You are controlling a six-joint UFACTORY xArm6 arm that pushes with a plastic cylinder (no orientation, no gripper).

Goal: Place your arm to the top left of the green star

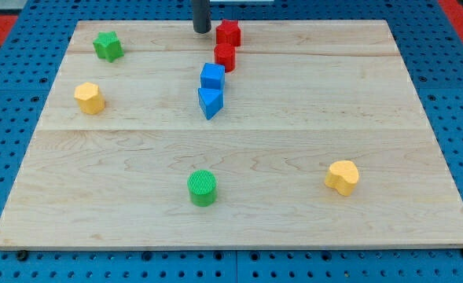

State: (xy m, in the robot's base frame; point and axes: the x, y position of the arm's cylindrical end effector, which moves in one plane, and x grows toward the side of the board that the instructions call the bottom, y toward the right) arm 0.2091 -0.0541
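Observation:
The green star [108, 45] lies near the top left corner of the wooden board [294, 157]. My tip [202, 31] is at the view's top centre, far to the right of the green star and just left of a red block [229, 33]. It touches no block that I can make out.
A second red block [225, 56] sits below the first. A blue block [212, 77] and a blue triangle [210, 102] lie below those. A yellow block [90, 98] is at the left, a green cylinder [202, 188] at the bottom centre, a yellow heart [342, 177] at the right.

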